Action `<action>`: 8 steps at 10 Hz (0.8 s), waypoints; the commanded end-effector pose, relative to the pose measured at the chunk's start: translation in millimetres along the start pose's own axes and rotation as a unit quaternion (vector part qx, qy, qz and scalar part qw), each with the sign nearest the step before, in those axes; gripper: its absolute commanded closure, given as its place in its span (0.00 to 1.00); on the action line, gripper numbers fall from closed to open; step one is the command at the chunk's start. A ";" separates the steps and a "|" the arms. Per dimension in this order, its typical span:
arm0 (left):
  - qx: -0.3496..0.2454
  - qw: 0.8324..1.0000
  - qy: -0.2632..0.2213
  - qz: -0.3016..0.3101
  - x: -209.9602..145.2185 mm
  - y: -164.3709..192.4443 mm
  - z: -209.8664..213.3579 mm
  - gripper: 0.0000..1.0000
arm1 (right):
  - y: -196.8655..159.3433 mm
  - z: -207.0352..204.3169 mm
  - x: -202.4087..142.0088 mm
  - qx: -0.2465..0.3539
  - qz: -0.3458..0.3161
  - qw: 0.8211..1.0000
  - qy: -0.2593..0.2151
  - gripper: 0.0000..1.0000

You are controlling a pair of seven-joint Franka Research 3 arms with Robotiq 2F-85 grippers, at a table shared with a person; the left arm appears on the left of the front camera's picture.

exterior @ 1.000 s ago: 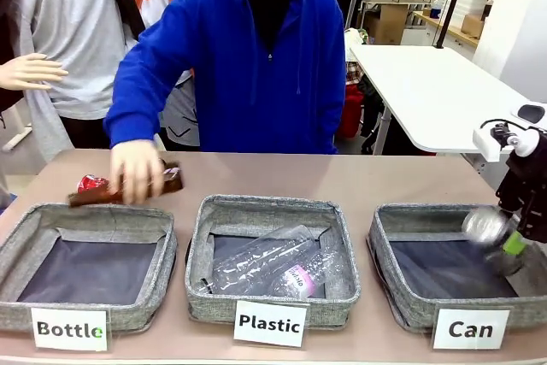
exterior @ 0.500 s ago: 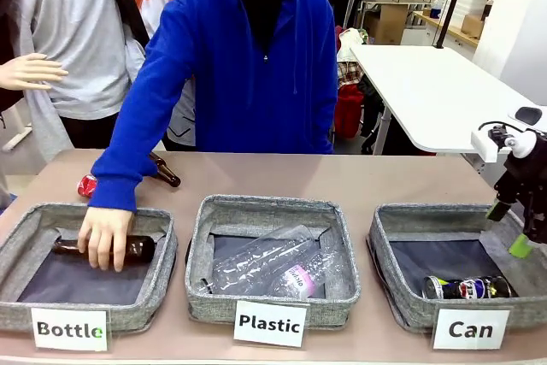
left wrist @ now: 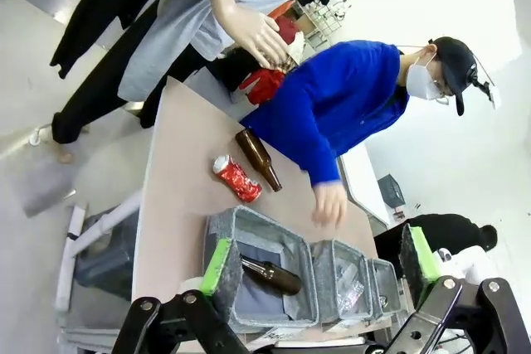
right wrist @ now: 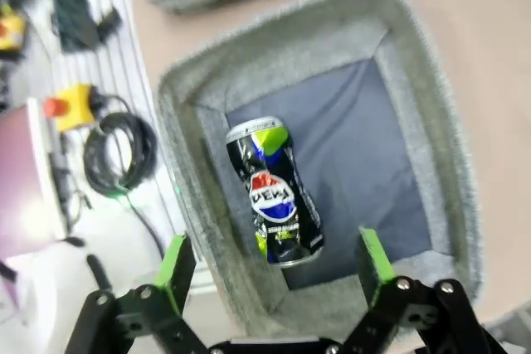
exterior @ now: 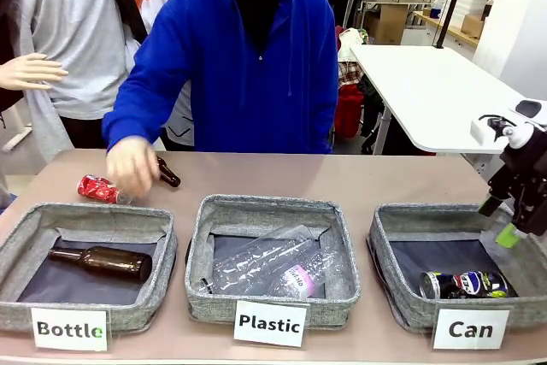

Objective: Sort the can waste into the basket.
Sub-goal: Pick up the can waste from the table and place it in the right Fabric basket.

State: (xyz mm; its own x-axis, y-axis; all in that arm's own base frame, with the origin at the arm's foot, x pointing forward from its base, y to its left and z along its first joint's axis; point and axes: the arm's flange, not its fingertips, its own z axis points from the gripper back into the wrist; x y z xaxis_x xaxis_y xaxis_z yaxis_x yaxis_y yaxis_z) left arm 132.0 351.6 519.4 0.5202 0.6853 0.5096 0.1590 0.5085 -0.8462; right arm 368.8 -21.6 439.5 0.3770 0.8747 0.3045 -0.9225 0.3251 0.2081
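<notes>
My right hand (exterior: 501, 221) hangs over the Can basket (exterior: 389, 220), fingers apart; the dark can (exterior: 466, 284) lies inside. The red can (exterior: 96, 188) lies far left on the table (exterior: 359, 181) by the person's hand (exterior: 130, 164); next I'd reach there with my spread left hand (left wrist: 318, 261).

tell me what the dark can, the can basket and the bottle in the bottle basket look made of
Dark can: thin metal, probably aluminium; glossy printed skin, bare silvery rim.
Can basket: grey felt-like fabric; fuzzy soft walls, smooth dark lining.
Bottle: apparently brown glass; dark, glossy, with small glints.
</notes>
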 end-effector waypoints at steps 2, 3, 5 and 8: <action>-0.018 0.998 0.058 -0.014 -14.5 -3.9 -43.9 0.00 | 2.2 8.1 5.1 0.089 -0.041 0.993 -0.072 0.00; -0.035 0.993 0.108 -0.017 -26.9 -12.9 -80.0 0.00 | 6.6 6.8 5.9 0.129 -0.081 0.983 -0.103 0.00; -0.064 0.966 0.245 -0.045 -69.4 -43.2 -176.0 0.00 | 14.1 2.0 11.1 0.279 -0.208 0.904 -0.248 0.00; -0.063 0.939 0.336 -0.041 -117.7 -49.2 -243.7 0.00 | -0.9 -21.4 -2.9 0.238 -0.466 0.759 -0.388 0.00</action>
State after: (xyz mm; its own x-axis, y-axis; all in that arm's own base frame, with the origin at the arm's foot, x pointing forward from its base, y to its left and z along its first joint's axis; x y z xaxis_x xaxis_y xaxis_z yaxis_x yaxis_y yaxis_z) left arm 273.9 122.2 477.1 0.8982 0.1403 0.4166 0.3211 0.4377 -0.8398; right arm 366.9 -21.1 425.2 0.8885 0.3022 0.3454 -0.4381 0.3344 0.8344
